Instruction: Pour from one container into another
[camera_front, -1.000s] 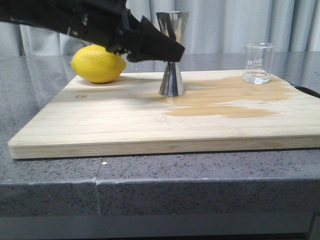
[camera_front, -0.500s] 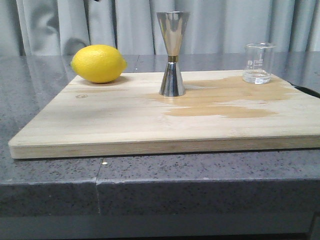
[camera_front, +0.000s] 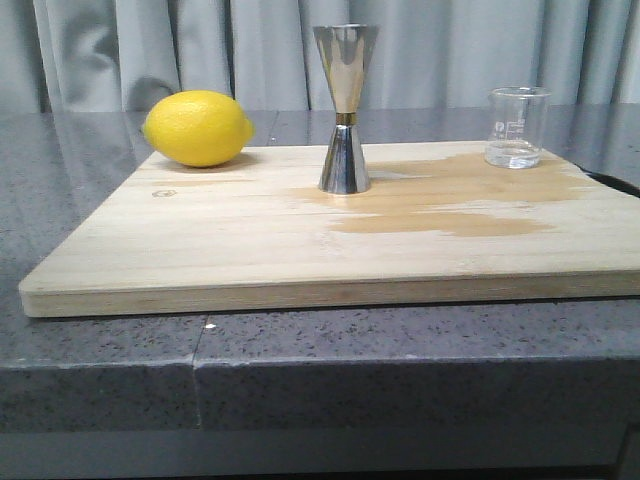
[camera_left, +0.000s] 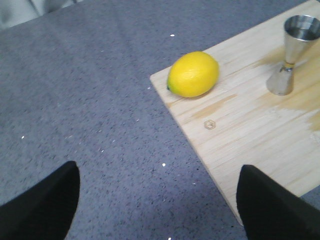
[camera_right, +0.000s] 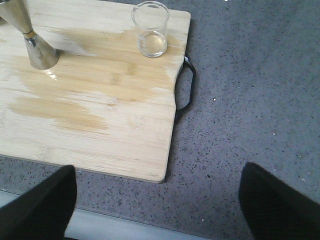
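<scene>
The clear glass beaker (camera_front: 517, 126) stands at the board's far right corner with a little clear liquid in it; the right wrist view shows the beaker (camera_right: 150, 29) too. The steel hourglass jigger (camera_front: 345, 108) stands upright mid-board, also seen as the jigger (camera_left: 292, 48) and the jigger (camera_right: 31, 39). My left gripper (camera_left: 160, 200) hangs open above the counter off the board's left side, holding nothing. My right gripper (camera_right: 157, 200) hangs open over the counter near the board's right front corner, holding nothing. Neither gripper shows in the front view.
A yellow lemon (camera_front: 197, 127) lies at the back left of the wooden cutting board (camera_front: 220, 250). Wet stains (camera_front: 450, 205) spread across the board's right half. A black handle (camera_right: 186, 85) sticks out at the board's right edge. The grey speckled counter (camera_front: 100, 350) surrounds the board.
The left arm, which reached across the lemon toward the jigger a second ago, has withdrawn out of the front view. Jigger, beaker and lemon have not moved.
</scene>
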